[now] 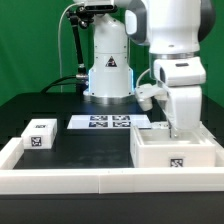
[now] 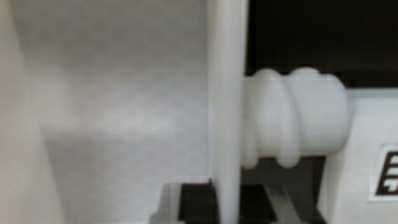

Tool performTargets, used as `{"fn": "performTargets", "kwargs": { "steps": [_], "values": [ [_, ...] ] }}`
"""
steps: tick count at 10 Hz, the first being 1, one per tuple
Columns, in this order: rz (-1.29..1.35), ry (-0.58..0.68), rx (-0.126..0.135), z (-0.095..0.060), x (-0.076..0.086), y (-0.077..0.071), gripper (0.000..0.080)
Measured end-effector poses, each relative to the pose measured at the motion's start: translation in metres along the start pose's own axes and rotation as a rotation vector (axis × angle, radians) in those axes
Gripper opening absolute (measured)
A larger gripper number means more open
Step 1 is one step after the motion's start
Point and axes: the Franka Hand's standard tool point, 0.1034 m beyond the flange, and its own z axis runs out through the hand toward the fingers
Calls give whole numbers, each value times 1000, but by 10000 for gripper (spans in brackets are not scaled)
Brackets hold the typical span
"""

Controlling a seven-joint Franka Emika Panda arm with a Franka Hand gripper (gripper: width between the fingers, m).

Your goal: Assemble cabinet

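The cabinet [image 1: 175,155], a large white box body with a black-and-white tag on its near face, sits at the lower right of the exterior view, on the dark surface [image 1: 60,105] and against the raised white border [image 1: 70,178] that runs along the frame's bottom edge. It looks like rigid moulded plastic: probably light for its bulk, stiff and not fragile, but smooth enough to slide on the surface if pushed sideways. Its broad faces are too wide for the jaws, so the sensible place to take hold is a thin wall or panel edge, gripped squarely so the part does not twist. The end effector [image 1: 180,128] is right over the box's open top, reaching down into it. In the wrist view the jaws of the end effector [image 2: 228,205] stand almost together, apparently pinched on a thin white panel [image 2: 226,100] that runs edge-on between them. I cannot tell whether that is the box's own wall or a separate piece. Just beside the panel is a ribbed white peg [image 2: 294,115], close to it though contact is unclear. Further out in the exterior view, the marker board [image 1: 110,122] lies flat at the centre, and a small white tagged block [image 1: 40,133] rests at the middle left, well apart from the box.
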Motion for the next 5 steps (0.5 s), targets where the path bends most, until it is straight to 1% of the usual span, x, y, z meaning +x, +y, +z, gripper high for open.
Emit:
{"fn": "performTargets", "kwargs": {
  "steps": [1, 2, 3, 5],
  "values": [
    [3, -1, 4, 0, 6, 4, 40],
    [3, -5, 16, 1, 12, 8, 40],
    [3, -13, 41, 1, 12, 8, 40],
    [4, -14, 42, 1, 11, 8, 41]
  ]
}}
